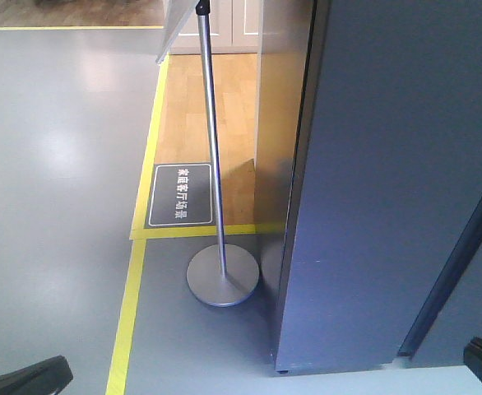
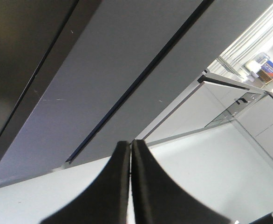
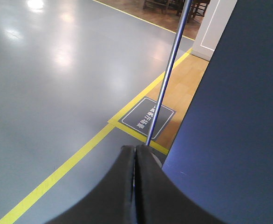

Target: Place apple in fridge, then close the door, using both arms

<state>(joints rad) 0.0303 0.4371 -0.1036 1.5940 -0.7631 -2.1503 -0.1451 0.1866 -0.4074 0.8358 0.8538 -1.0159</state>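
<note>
The apple is out of view in all three views. The fridge (image 1: 389, 181) is a tall dark grey block filling the right of the front view, its white interior hidden. A dark seam (image 2: 127, 93) runs between its grey panels in the left wrist view; I cannot tell which panel is the door. My left gripper (image 2: 131, 145) is shut with nothing in it, over a white surface (image 2: 211, 177) below those panels. My right gripper (image 3: 135, 149) is also shut and empty, hanging in front of the fridge's dark wall (image 3: 234, 116).
A sign stand with a silver pole (image 1: 212, 148) and a round base (image 1: 223, 276) stands just left of the fridge. Yellow floor tape (image 1: 130, 304) borders a wood-floor patch with a dark floor label (image 1: 180, 195). Glass-fronted white furniture (image 2: 239, 102) shows at the right.
</note>
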